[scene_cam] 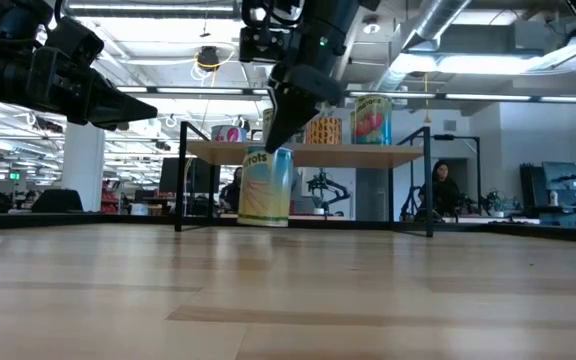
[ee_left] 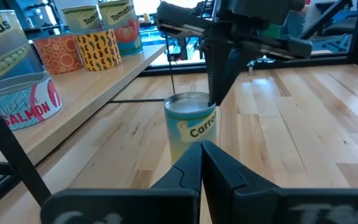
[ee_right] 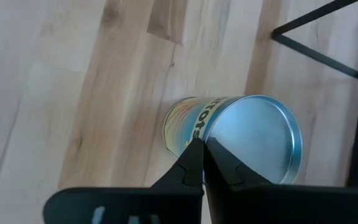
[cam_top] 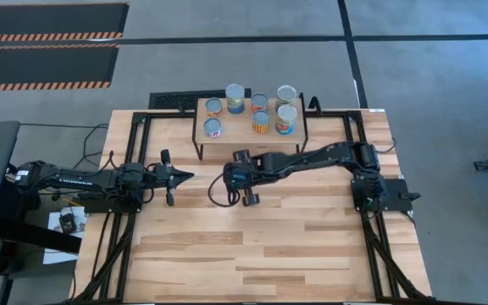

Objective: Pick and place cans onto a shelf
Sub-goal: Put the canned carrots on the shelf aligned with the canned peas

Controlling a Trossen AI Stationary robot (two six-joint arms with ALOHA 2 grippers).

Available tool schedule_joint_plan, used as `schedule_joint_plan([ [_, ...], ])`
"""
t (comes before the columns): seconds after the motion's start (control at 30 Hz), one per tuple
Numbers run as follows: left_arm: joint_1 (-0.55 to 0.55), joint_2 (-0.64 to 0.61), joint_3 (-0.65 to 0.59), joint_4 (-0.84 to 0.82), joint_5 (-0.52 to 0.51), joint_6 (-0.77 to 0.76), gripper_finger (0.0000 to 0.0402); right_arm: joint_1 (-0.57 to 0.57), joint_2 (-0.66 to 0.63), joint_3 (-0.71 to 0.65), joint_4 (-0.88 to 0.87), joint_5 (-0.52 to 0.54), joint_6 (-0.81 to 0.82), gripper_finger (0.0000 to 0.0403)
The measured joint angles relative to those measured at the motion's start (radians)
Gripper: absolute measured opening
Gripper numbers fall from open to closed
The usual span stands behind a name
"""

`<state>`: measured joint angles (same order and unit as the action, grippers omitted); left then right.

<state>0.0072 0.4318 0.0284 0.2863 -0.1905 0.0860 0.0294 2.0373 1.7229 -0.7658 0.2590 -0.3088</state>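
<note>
My right hand (ee_right: 202,163), fingers pinched nearly together on the rim of the carrots can (ee_right: 241,140), holds it just above the tabletop (cam_top: 269,246) in front of the shelf (cam_top: 244,129). Seven cans (cam_top: 235,98) stand on the shelf. My left hand (cam_top: 185,175), fingers pressed together, waits nearby.

Glossy wooden table (scene_cam: 298,300) (metal-topped can (ee_right: 253,140)).

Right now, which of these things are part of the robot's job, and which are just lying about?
Job: carrots can held above the table; seven cans on the shelf; right gripper holding the carrots can; left gripper idle at left.
Just there: striped floor mats; person in the background.
</note>
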Motion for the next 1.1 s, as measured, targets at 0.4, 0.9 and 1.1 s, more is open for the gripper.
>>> schedule_joint_plan([
  [0.4,0.000,0.000,0.000,0.000,0.000,0.000,0.0000,-0.005,0.014,0.000,0.030,-0.049,-0.033,0.0060],
  [0.9,0.000,0.016,0.000,0.071,0.092,-0.017,0.0000,0.071,-0.137,-0.032,-0.039,0.021,0.043,0.0010],
  [1.1,0.000,0.090,0.001,0.147,0.126,-0.037,0.0000,0.092,-0.330,-0.369,0.266,0.009,0.123,0.0007],
])
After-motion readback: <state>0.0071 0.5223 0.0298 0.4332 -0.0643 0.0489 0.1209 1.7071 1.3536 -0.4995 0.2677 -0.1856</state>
